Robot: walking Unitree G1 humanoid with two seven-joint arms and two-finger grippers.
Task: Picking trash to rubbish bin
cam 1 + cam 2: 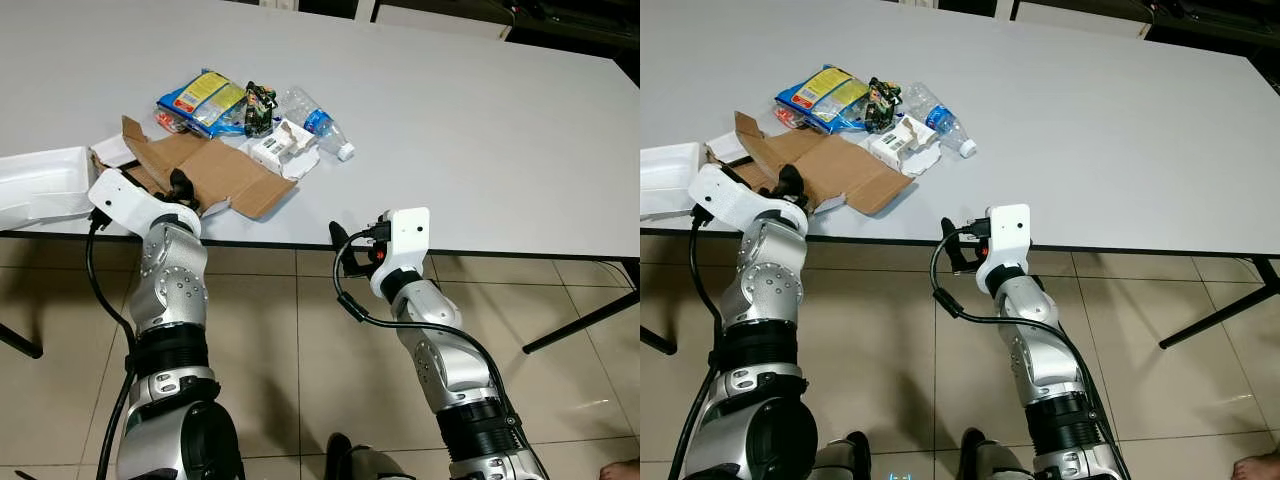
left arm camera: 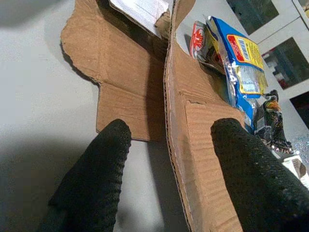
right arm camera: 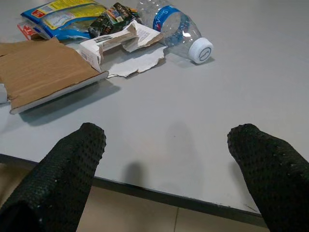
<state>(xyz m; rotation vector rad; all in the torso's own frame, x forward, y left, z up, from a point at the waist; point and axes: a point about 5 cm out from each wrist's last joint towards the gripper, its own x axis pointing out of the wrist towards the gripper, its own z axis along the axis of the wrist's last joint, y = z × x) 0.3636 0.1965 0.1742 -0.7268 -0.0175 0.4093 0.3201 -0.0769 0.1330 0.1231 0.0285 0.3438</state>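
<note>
With fingers spread wide, the left gripper (image 2: 166, 169) straddles the raised fold of the flattened cardboard box (image 1: 215, 170) near the white table's (image 1: 480, 130) front edge, a light, stiff sheet probably best pinched there.

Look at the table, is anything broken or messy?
Yes. The cardboard is torn and flattened, the white carton is ripped open, and the plastic bottle lies tipped on its side beside the snack packet.

White surface (image 1: 480, 120) with litter at its ten o'clock

Torn cardboard (image 1: 215, 170), a blue-yellow snack bag (image 1: 205, 100), a dark wrapper (image 1: 260, 107), a small white carton (image 1: 280, 148), a clear bottle (image 1: 315, 122) and a white tray (image 1: 40, 185) lie there.
</note>
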